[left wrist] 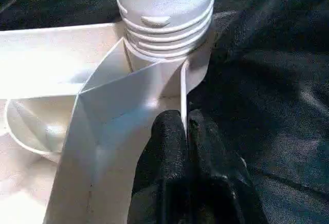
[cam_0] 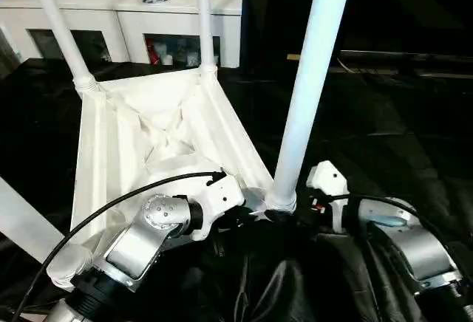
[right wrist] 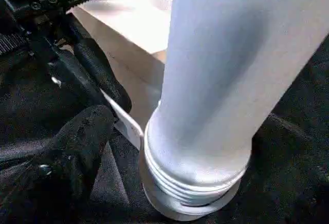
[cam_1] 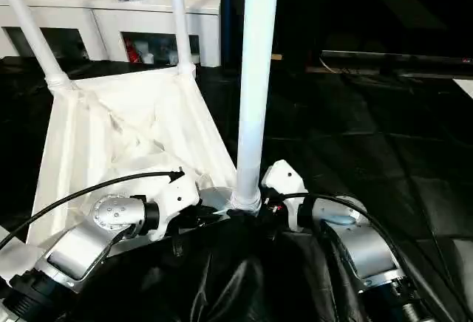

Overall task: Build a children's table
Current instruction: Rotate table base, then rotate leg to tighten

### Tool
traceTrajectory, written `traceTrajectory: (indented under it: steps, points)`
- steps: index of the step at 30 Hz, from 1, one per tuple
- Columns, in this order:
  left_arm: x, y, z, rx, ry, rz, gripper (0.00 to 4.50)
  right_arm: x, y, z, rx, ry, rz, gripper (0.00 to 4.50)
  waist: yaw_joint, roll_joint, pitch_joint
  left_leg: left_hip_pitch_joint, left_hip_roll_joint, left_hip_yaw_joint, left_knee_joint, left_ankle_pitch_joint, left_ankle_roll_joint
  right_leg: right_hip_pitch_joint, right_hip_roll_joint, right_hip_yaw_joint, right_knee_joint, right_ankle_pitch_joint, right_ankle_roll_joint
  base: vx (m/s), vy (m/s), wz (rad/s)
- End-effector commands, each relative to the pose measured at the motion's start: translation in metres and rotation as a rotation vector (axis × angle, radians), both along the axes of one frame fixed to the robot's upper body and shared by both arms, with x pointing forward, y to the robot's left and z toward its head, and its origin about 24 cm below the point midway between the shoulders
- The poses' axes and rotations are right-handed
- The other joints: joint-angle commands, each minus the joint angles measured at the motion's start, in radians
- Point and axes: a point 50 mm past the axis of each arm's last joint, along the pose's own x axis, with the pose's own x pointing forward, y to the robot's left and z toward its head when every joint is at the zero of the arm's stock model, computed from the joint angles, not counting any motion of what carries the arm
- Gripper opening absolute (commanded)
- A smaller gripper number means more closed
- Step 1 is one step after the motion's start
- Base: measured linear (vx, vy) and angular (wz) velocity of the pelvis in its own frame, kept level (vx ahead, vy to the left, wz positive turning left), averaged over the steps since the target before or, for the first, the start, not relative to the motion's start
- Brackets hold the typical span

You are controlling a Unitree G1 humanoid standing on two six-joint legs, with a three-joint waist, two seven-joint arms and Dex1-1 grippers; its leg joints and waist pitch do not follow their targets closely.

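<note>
From the left eye view we see the children's table (cam_0: 159,134) lying upside down on the black cloth (cam_0: 384,130), ribbed underside up, with 3 legs rising from its corner sockets: 2 at the far corners, in front of a white cabinet (cam_0: 126,23), and the near leg (cam_0: 310,86) standing tall at the corner closest to us, between our 2 forearms. A 4th white leg (cam_0: 22,222) shows at the picture's left edge, tilted, and we cannot tell how it is seated. The right eye view gives the same layout, with the near leg almost plumb, its long axis pointing up and its threaded end down in the socket. In the left wrist view our left gripper (left wrist: 185,131) is pinched tight on the thin rim of the tabletop just beside that socket, 1 finger on each side of the wall, holding the top still. In the right wrist view our right gripper (right wrist: 169,131) stands wide apart, 1 black finger (right wrist: 82,147) beside the leg's ringed base and not gripping it; the left gripper's fingers show behind it on the rim. We judge the step to be seating or tightening this leg, so we should keep the rim clamped, close squarely on the leg low down, and turn it about its own upright axis without leaning it, since a tilt could bind the thread.
</note>
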Motion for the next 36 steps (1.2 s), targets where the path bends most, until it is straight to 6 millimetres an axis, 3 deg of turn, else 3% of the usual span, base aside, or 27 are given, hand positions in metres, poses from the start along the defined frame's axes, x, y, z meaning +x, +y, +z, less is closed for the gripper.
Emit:
traceTrajectory:
  steps: [1, 13, 25, 29, 31, 33, 35, 36]
  points:
    - [0.001, 0.005, -0.008, 0.042, 0.015, 0.025, 0.0, 0.006, 0.0, 0.003, -0.011, -0.014, -0.006, 4.22, 0.001, -0.014, -0.045, -0.002, 0.094, -0.044, -0.09, -0.17, 0.057, 0.029, -0.109, 0.051, -0.088, -0.368, -0.224, 0.0, 0.0, 0.0]
    - [-0.002, 0.009, -0.008, 0.038, 0.015, 0.01, 0.0, 0.009, 0.004, 0.003, 0.025, -0.007, 0.002, 2.97, -0.001, -0.015, -0.043, -0.005, 0.096, -0.046, -0.093, -0.181, 0.051, 0.026, -0.111, 0.052, -0.089, -0.388, -0.217, 0.0, 0.0, 0.0]
    - [-0.002, 0.008, -0.009, 0.034, 0.023, 0.015, 0.0, 0.006, 0.01, -0.009, 0.038, 0.022, -0.053, 2.7, -0.007, -0.009, -0.039, -0.005, 0.096, -0.048, -0.097, -0.227, 0.033, 0.02, -0.11, 0.053, -0.095, -0.438, -0.205, 0.0, 0.0, 0.0]
    - [0.006, 0.001, -0.008, 0.024, 0.006, 0.077, 0.0, 0.012, 0.02, -0.016, 0.051, 0.01, -0.2, 2.69, -0.022, -0.01, -0.034, -0.005, 0.091, -0.055, -0.1, -0.292, 0.001, 0.012, -0.11, 0.05, -0.104, -0.55, -0.17, 0.0, 0.0, 0.0]
    - [0.014, -0.007, -0.006, 0.018, -0.022, 0.136, 0.0, 0.017, 0.029, -0.019, 0.081, 0.016, -0.303, 2.69, -0.034, -0.006, -0.034, 0.001, 0.089, -0.056, -0.097, -0.328, -0.009, 0.002, -0.109, 0.051, -0.114, -0.608, -0.143, 0.0, 0.0, 0.0]
    - [0.022, -0.018, -0.004, 0.003, -0.055, 0.203, 0.0, 0.022, 0.04, -0.02, 0.107, 0.022, -0.389, 2.69, -0.037, 0.001, -0.037, 0.001, 0.089, -0.06, -0.098, -0.332, -0.016, 0.002, -0.108, 0.05, -0.112, -0.591, -0.14, 0.0, 0.0, 0.0]
    - [0.028, -0.03, -0.001, -0.019, -0.078, 0.245, 0.0, 0.024, 0.055, -0.019, 0.116, 0.02, -0.418, 2.69, -0.044, 0.0, -0.036, -0.005, 0.089, -0.061, -0.104, -0.338, -0.022, 0.005, -0.106, 0.047, -0.112, -0.574, -0.139, 0.0, 0.0, 0.0]
    - [0.03, -0.038, 0.001, -0.035, -0.09, 0.257, 0.0, 0.026, 0.066, -0.018, 0.125, 0.006, -0.42, 2.69, -0.047, 0.005, -0.041, -0.003, 0.089, -0.061, -0.101, -0.331, -0.023, 0.005, -0.109, 0.047, -0.111, -0.541, -0.15, 0.0, 0.0, 0.0]
